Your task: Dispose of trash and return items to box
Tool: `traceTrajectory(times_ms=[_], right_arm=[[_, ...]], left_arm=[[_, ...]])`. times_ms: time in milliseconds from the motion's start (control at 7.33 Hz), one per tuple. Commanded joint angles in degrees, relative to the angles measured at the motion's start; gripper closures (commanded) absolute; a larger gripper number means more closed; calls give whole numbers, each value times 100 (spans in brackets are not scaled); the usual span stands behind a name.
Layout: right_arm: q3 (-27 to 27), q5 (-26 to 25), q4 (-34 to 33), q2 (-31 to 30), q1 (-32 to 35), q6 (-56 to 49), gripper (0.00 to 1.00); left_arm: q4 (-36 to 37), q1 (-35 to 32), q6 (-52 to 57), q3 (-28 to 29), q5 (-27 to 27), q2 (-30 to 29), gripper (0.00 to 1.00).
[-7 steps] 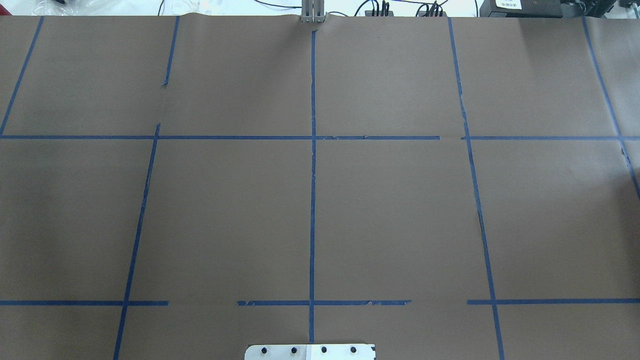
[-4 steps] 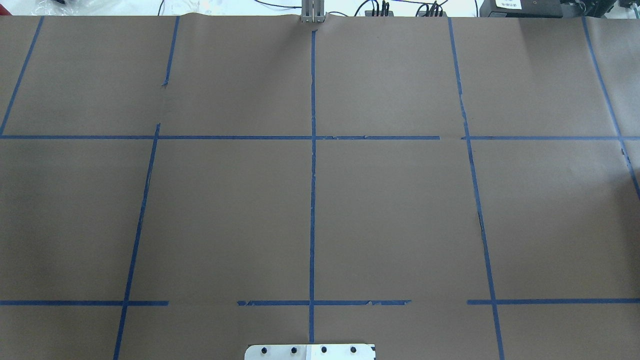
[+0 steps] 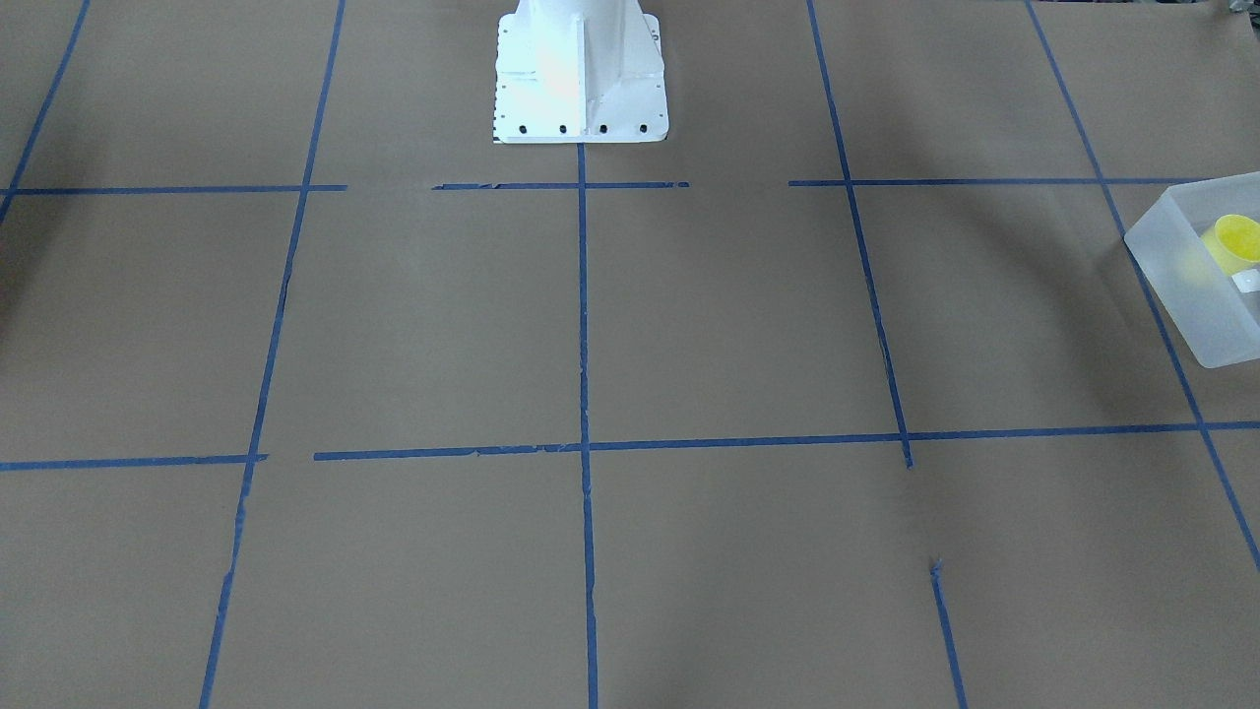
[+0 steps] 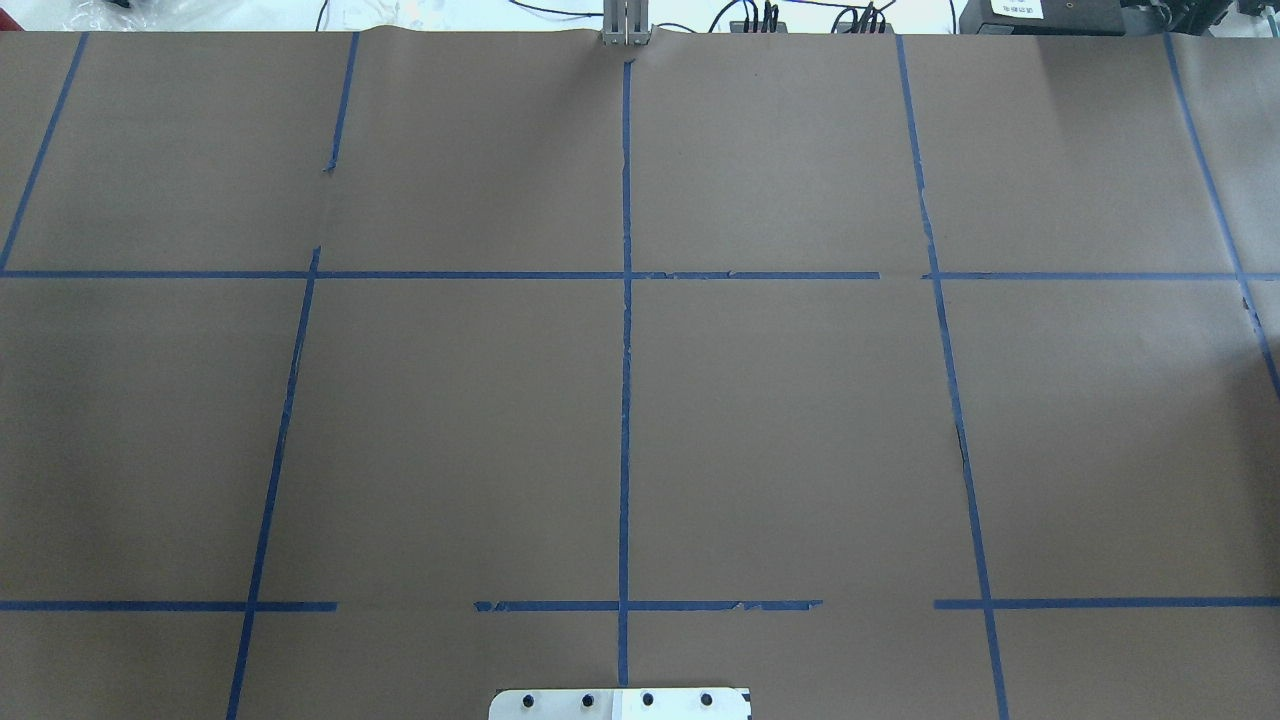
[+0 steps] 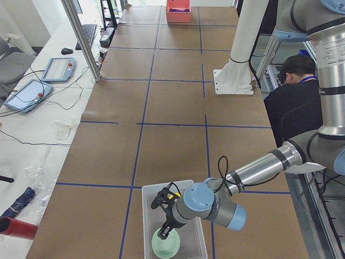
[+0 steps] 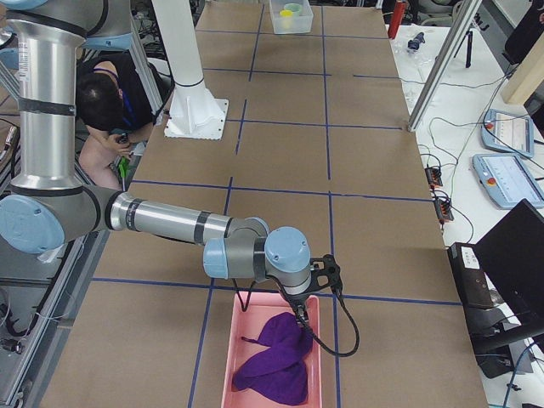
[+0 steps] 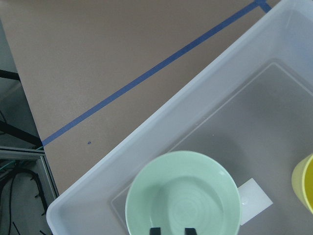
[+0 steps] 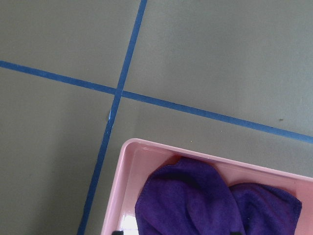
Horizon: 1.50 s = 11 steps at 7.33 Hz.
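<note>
The box (image 7: 161,127) is a frosted-white bin at the table's left end; it also shows in the front view (image 3: 1171,286) and the left view (image 5: 144,216). The mint-green bowl (image 7: 183,196) sits upright inside it, with the yellow cup (image 7: 305,188) beside it, also in the front view (image 3: 1235,241). My left gripper (image 7: 172,230) hovers over the bowl (image 5: 166,244), fingers well apart and empty. My right gripper (image 8: 178,232) is open above a purple cloth (image 8: 195,200) lying in a pink tray (image 8: 122,171) at the table's right end.
The white robot pedestal (image 3: 581,79) stands at the table's middle rear. A seated operator (image 5: 294,91) is behind the robot. Blue tape lines grid the brown table cover (image 4: 450,430). Tablets and cables lie on the far bench (image 5: 32,91).
</note>
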Motion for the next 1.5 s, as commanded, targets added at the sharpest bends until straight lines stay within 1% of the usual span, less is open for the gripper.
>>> traceTrajectory(times_ms=[0, 136, 273, 409, 545, 682, 818, 955, 1091, 1227, 1364], right_arm=[[47, 25, -7, 24, 0, 31, 22], [169, 95, -25, 41, 0, 153, 22], [257, 200, -77, 41, 0, 172, 22], [275, 149, -86, 50, -157, 198, 1], [267, 61, -226, 24, -315, 199, 0], [266, -140, -236, -98, -360, 199, 0], [266, -142, -244, -134, -352, 199, 0], [258, -124, -297, -126, -360, 199, 0], [310, 102, -976, -21, -387, 199, 0], [580, 191, -1435, 67, -378, 199, 0], [757, 175, -1361, -193, -378, 112, 0]], left_arm=[[1320, 281, -755, -1387, 9, -144, 0], [2618, 291, -836, -2187, 9, -354, 0], [3536, 292, -1194, -2691, -9, -556, 0], [3597, 292, -1162, -2687, 26, -558, 0], [3728, 379, -944, -2609, 9, -532, 0], [4417, 519, -960, -2478, -17, -549, 0], [5050, 511, -942, -2354, -340, -567, 0], [5074, 503, -916, -2353, -508, -376, 0], [5109, 494, -933, -2318, -588, -330, 0], [5109, 485, -925, -2318, -815, -208, 0], [5144, 485, -916, -2309, -896, -268, 0]])
